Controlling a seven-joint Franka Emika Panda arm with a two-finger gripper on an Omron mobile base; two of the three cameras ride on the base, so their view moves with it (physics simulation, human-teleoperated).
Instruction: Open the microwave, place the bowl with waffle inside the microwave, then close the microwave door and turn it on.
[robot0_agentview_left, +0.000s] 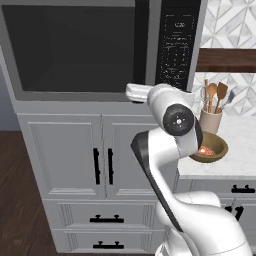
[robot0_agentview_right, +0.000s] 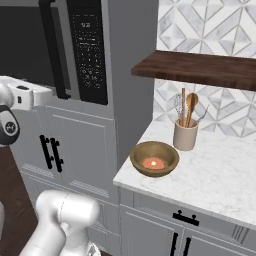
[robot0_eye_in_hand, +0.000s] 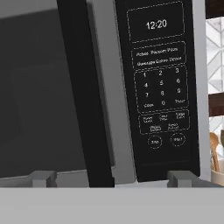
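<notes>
While microwave door (robot0_eye_in_hand: 43, 87) shut: open-jawed gripper (robot0_eye_in_hand: 111, 178) facing handle (robot0_eye_in_hand: 81, 96).

The arm (robot0_agentview_left: 172, 150) is glossy white, built of rounded, bulbous links. Dark charcoal bands mark the joints, and a round black cap with a small pale centre sits on the wrist. The hand (robot0_agentview_right: 27, 96) is a boxy white block. The fingertips (robot0_eye_in_hand: 43, 178) are small, square and grey.

Base views flank microwave (robot0_agentview_left: 100, 50); hand view close.
</notes>
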